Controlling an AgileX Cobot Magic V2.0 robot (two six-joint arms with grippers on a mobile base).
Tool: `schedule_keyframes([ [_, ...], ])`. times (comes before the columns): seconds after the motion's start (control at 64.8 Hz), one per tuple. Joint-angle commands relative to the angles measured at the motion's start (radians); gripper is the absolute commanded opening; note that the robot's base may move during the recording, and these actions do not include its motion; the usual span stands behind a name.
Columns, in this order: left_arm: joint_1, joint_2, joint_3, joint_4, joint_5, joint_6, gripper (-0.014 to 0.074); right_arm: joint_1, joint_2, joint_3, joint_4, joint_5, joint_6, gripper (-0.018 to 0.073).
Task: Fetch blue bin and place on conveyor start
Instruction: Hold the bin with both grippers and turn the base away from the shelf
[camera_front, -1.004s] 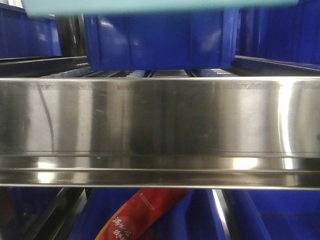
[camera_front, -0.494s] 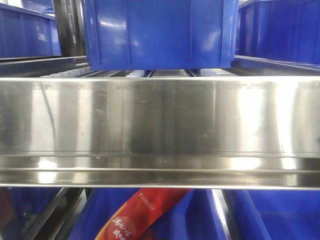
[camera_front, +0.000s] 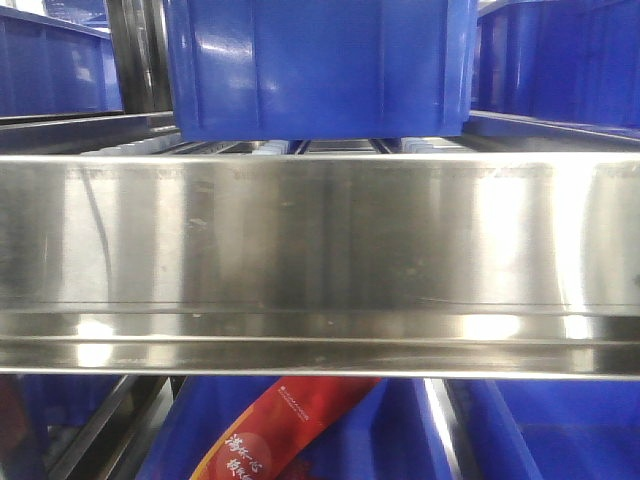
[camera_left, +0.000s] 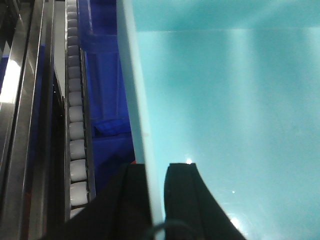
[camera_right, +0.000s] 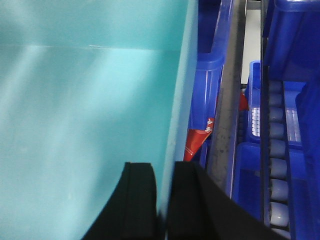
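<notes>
The pale aqua smooth plastic rectangular tub (camera_left: 225, 125) is gripped on two opposite walls. The left end effector (camera_left: 156, 172) is clamped narrowly over the tub's left wall, one black finger on each side. The right end effector (camera_right: 161, 172) pinches the right wall likewise. Glossy dark-blue ribbed bins (camera_right: 210, 75) sit beside the tub, apparently lower.

Plain matte-black jaws with rounded edges

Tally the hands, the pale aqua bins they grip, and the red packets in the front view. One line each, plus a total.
2 hands: the left hand and the right hand, each clamped on a bin wall
1 pale aqua bin
1 red packet
Total: 4
</notes>
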Motion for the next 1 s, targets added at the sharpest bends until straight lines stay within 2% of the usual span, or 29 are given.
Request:
schedule_keyframes([
  [0.0, 0.001, -0.018, -0.008, 0.019, -0.035, 0.012, -0.0111, -0.01, -0.011, -0.012, -0.055, -0.021, -0.021, -0.0153],
  [0.988, 0.001, -0.011, -0.008, 0.021, -0.034, 0.012, -0.0111, -0.01, -0.011, -0.012, -0.055, -0.028, -0.021, -0.0153],
])
